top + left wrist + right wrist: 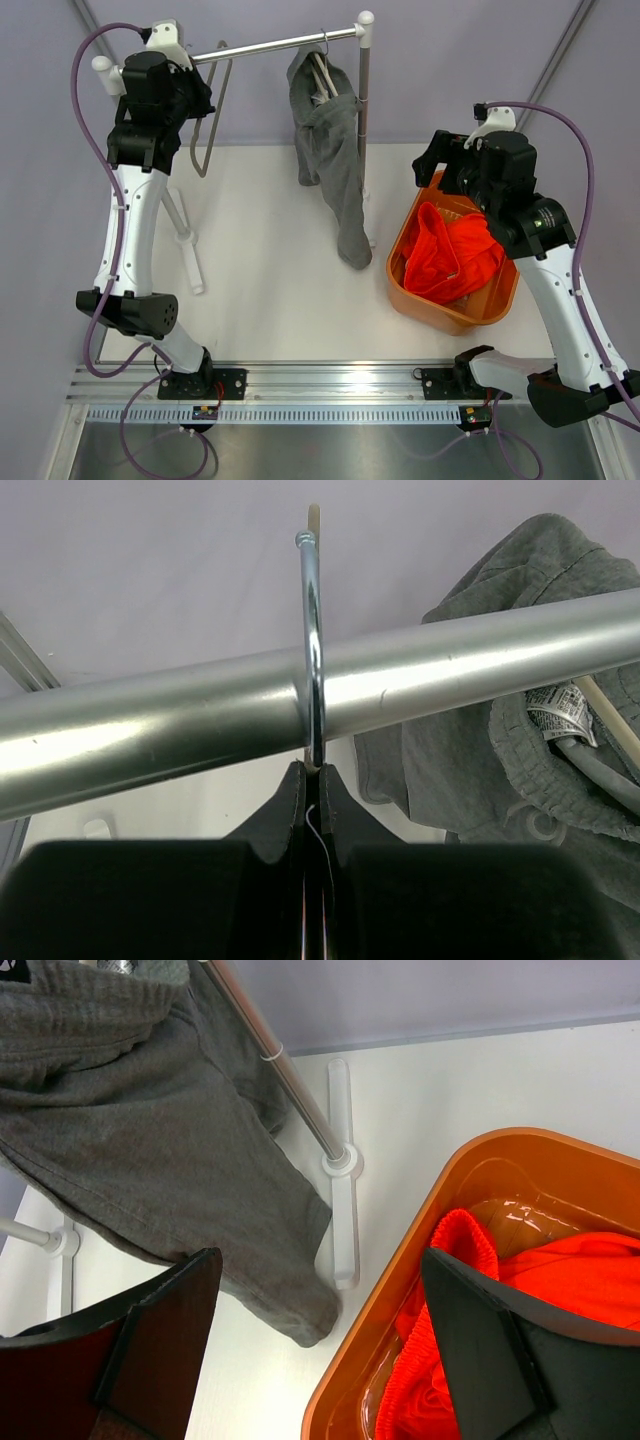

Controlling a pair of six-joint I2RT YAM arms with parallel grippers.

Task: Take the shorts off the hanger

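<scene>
Left claw (313,780): pressed together on the hook (312,630) of a bare hanger (205,120). The hook's wire rises from between the fingers and loops over the rail (480,655) just above them.
Why that grip: pinching the hook probably steadies the bare hanger on the rail, or readies it for lifting off.
Right claw (320,1260): spread wide and holding nothing, poised over the far rim of the bin (440,315).
Red shorts (455,255): off any hanger, heaped in the bin below and to the right of the right claw.
Grey shorts (330,150): draped on a second hanger (322,75) on the rail, right of the left claw and up-left of the right claw. One leg hangs low beside the post (364,120).
Task state: by my judgement half done, since the grey pair remains to be removed.
Why the right claw is spread: it looks ready for a reach to the grey leg, which is near but apart from it.
Left wrist view only: the hook in the grip, and the grey waistband with its label.
Right wrist view only: the gap between the grey hem and the bin, and the post's foot between them.
Top view only: both arms, the whole rail and the bare hanger's full outline.
</scene>
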